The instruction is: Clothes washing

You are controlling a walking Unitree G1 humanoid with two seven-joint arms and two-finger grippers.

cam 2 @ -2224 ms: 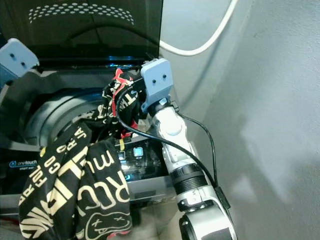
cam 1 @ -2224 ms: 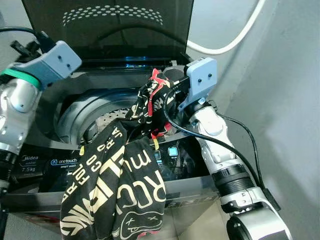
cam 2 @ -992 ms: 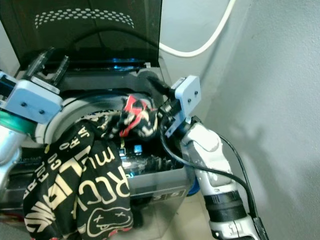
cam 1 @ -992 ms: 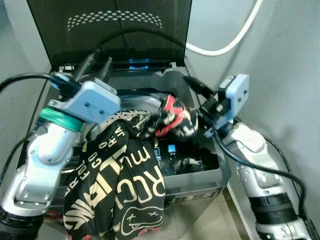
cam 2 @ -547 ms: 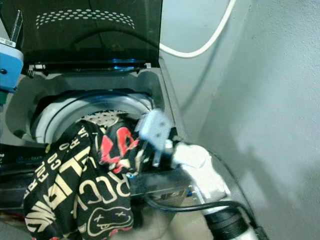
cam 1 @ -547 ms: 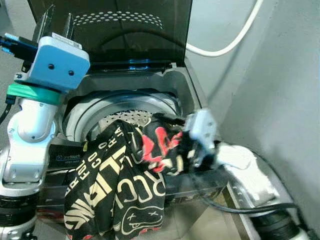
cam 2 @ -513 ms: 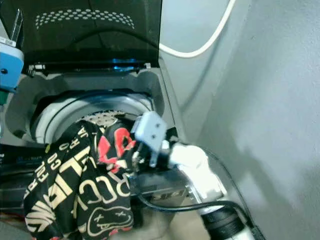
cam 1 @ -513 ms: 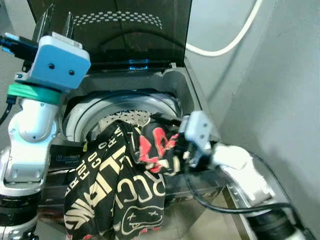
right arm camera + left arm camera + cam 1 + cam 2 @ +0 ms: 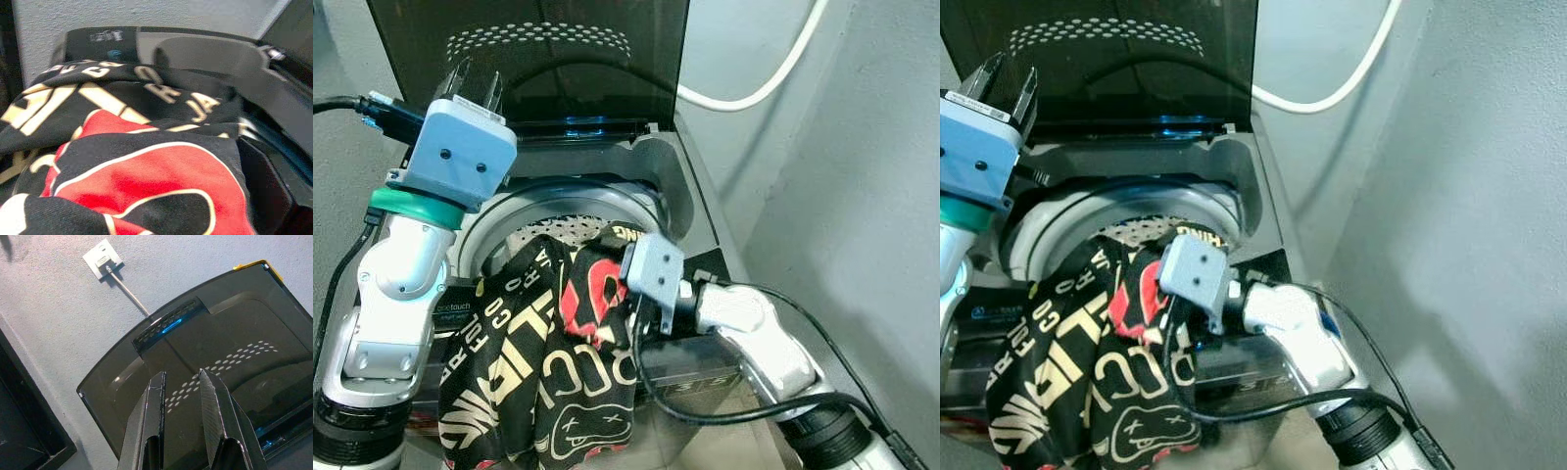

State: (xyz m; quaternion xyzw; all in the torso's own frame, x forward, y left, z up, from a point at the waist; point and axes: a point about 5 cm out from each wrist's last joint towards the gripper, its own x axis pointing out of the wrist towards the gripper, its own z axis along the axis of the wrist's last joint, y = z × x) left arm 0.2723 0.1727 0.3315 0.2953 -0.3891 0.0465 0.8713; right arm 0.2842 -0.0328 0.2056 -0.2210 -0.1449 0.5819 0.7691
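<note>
1. Printed black garment (image 9: 538, 362) drapes over the washing machine (image 9: 690, 201) front rim at 6 o'clock, half outside the drum.
2. Right gripper (image 9: 625, 294) presses into it; finger state cannot be told.
3. Left gripper (image 9: 181, 401), fingers narrowly parted and holding nothing, is raised at 10 o'clock, clear of the opening.

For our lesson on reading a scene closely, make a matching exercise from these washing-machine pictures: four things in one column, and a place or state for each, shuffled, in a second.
Things:
1. lid
2. black printed garment
3. left gripper
4. white hose

Places or states:
A. draped over the front edge of the washing machine
B. running along the grey wall
C. standing open, upright
D. raised in front of the lid, fingers apart

Pairs: 1-C, 2-A, 3-D, 4-B
</note>
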